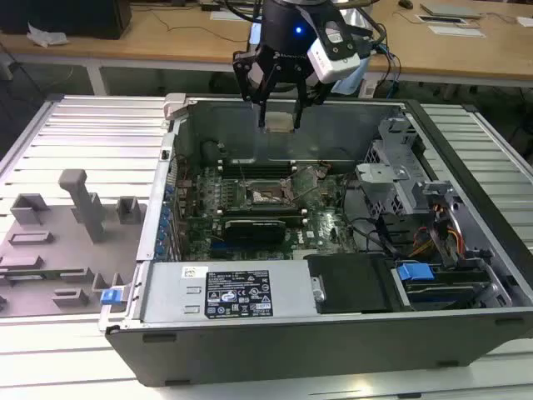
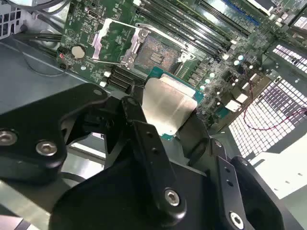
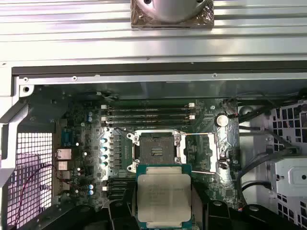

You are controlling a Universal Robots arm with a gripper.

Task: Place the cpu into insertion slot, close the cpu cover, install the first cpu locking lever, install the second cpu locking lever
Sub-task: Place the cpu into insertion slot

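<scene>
My gripper (image 1: 279,121) hangs above the open computer case, shut on the cpu (image 3: 164,197), a flat square chip with a dull silvery top and a green edge. In both wrist views the black fingers (image 2: 139,122) clamp two opposite sides of the cpu (image 2: 170,103). The insertion slot (image 3: 156,151) lies open on the green motherboard below, a short way ahead of the chip, its pin field bare (image 2: 158,53). The cpu cover (image 3: 201,153) is flipped open beside the slot, a silver frame (image 2: 112,40) with thin wire levers along its edges. The slot (image 1: 265,196) sits mid-board in the exterior view.
Long black memory slots (image 3: 146,112) run beside the socket. The case walls (image 1: 350,125) ring the board. A power supply (image 1: 225,292), a drive cage (image 1: 391,179) and cables (image 1: 441,233) fill the near and right side. A grey fixture plate (image 1: 67,242) lies outside on the left.
</scene>
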